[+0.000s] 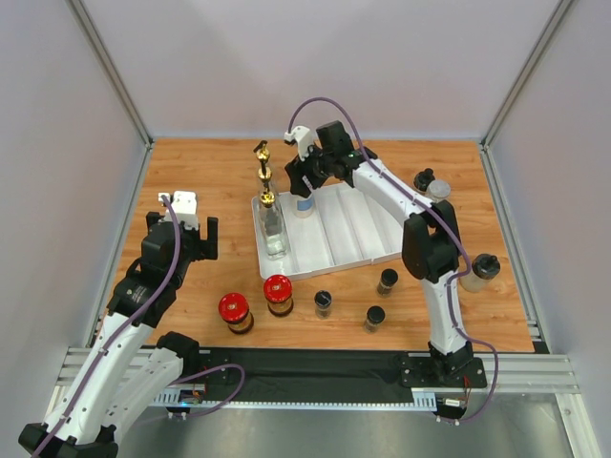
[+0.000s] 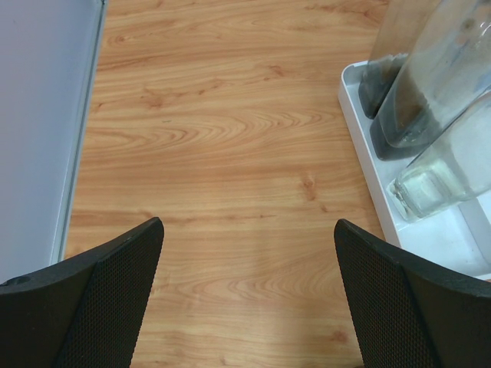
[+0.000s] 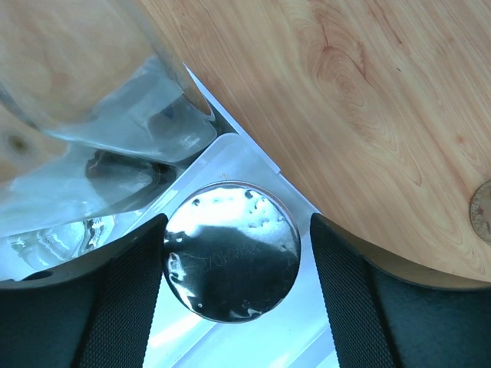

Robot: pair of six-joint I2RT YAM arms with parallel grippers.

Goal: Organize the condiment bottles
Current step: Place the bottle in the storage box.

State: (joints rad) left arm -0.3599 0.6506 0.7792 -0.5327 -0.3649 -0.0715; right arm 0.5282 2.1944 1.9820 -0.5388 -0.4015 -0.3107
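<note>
1. Right tool [image 3: 238, 224]: released, with its fingers spread either side of the silver-lidded jar [image 3: 230, 257]. One pad is about touching the lid rim and the other stands apart from it. It is not clenched on the jar.
2. Silver-lidded jar: upright at the far end of the white tray [image 1: 353, 227], in the second channel from the left, just beside the tall gold-spouted bottles [image 1: 272, 229].
3. Tall gold-spouted bottles: three in a row in the tray's left channel, all upright.
4. Left tool [image 2: 247, 226]: released, with nothing between its fingers. It hovers over the bare wooden surface [image 1: 210, 172] to the left of the tray.
5. Not yet in the tray:
   - two red-lidded jars [image 1: 234, 307] on the surface near its front edge;
   - three black-capped spice jars [image 1: 324, 302], also near that edge;
   - a pair of small jars [image 1: 431, 184] to the right of the right arm;
   - one larger black-capped bottle [image 1: 480, 270], also to the right of that arm.
6. Hazards, as judged:
   - The uneven pad contact could drag or tip the jar if the tool lifts off at an angle.
   - A sideways swing on withdrawal could strike the neighbouring glass bottles, which are tall and likely top-heavy, and topple the row.
   - The tray is light and may slide if nudged.
7. Markings: no brand or label can be read. The faint marks on the silver lid are illegible.
</note>
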